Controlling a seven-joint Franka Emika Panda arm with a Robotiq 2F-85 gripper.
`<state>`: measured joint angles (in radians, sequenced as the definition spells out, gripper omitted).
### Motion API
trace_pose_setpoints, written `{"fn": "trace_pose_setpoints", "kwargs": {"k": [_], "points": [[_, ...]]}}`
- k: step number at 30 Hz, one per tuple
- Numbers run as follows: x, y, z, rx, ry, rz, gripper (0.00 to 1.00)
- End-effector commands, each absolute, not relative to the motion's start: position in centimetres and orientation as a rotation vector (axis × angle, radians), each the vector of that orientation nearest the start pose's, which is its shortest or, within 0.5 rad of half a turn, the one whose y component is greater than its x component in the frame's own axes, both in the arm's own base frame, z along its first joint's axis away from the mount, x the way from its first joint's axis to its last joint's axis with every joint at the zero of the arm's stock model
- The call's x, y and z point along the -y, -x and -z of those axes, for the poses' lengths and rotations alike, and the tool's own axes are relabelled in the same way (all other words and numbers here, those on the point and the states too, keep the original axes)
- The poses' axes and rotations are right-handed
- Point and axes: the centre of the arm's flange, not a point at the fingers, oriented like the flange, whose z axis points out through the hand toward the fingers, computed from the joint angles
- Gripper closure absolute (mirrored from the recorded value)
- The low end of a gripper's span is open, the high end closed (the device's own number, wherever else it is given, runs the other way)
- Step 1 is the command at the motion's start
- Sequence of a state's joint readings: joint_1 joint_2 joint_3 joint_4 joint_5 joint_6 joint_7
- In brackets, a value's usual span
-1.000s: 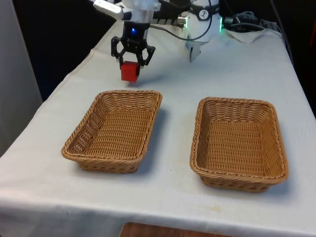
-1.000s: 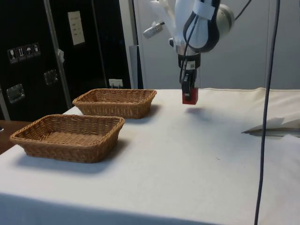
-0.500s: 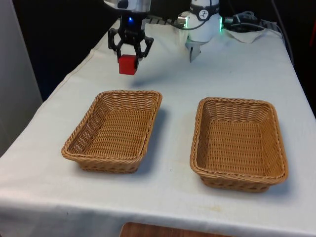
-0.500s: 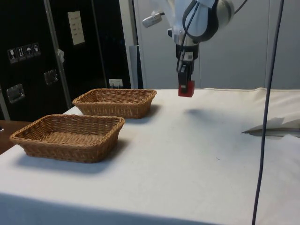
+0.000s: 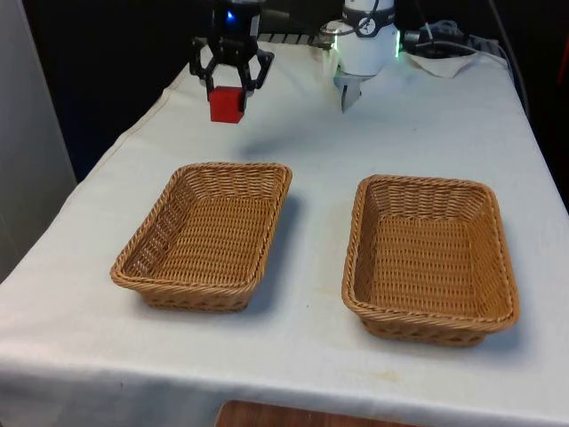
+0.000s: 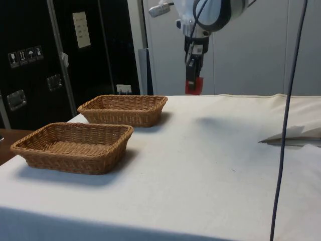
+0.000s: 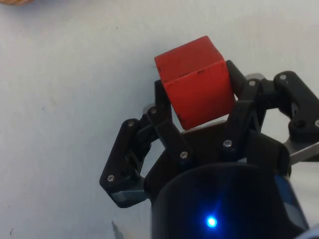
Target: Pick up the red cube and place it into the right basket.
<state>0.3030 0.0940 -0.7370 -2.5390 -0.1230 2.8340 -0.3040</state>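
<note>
Above the far end of the table (image 5: 418,133), the gripper (image 5: 229,89) is hanging in the air with the cube (image 5: 227,103) clamped between its fingers. From where I'm standing, the cube is sitting well clear of the cloth, casting a faint shadow on the white surface below. The black fingers are pinching it from two sides, and the red block is sticking out beneath them.

From the side, the gripper (image 6: 192,88) is pointing down at a slight tilt, with the cube (image 6: 194,86) showing at about the height of the table's far edge, level with the top of the farther basket's rim or a little above it. It is hovering beyond the baskets, nearer the robot's end, not over either one.

Up close, the cube (image 7: 195,80) is sitting a bit skewed in the grip, one corner turned outward, with the fingers (image 7: 164,117) pressing against its sides. White cloth is lying under it.

Two wicker baskets are resting on the table, side by side and apart from each other. One basket (image 5: 207,233) is lying on the front view's left, closer to the line under the gripper; the other basket (image 5: 430,256) is lying on the front view's right, well away from the cube. Both are showing bare woven bottoms. In the side view, the nearer basket (image 6: 73,146) and the farther basket (image 6: 124,109) are standing one behind the other.
</note>
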Motion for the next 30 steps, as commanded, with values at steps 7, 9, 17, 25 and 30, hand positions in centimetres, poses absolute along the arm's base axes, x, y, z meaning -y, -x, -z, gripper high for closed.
{"fn": "trace_pose_setpoints", "kwargs": {"k": [7, 9, 17, 25, 30], "points": [[20.1, -45.8, -28.8, 0.0, 3.325, 0.278, 0.93], [20.1, -46.3, -29.2, 0.0, 3.325, 0.28, 0.93], [20.2, -48.9, -29.9, -0.002, 3.337, 0.289, 0.93], [20.0, -51.1, -30.0, -0.005, 3.355, 0.301, 0.93], [20.0, -52.8, -30.0, -0.007, 3.368, 0.306, 0.93]]}}
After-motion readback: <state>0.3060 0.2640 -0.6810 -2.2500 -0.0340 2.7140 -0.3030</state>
